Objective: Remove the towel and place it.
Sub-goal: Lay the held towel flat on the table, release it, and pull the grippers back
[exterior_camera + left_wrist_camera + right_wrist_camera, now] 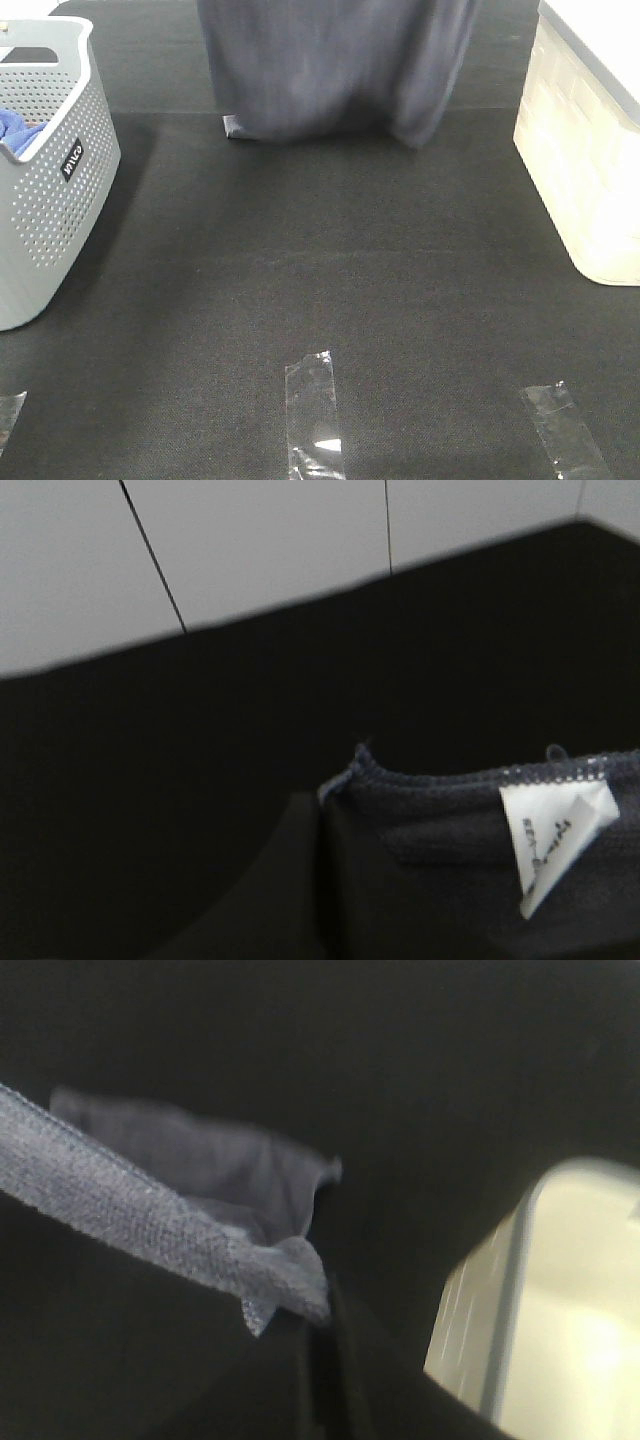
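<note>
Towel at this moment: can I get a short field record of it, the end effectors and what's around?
towel: slate, hanging at the far middle, lower edge near the black mat
left end effector: shut on the towel hem, beside a white label
right end effector: shut on a towel corner
grey basket: left, holds a blue cloth
cream bin: right

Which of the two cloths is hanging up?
The greyish-purple towel, hanging down at the far middle; the blue cloth lies inside the grey basket instead.
</note>
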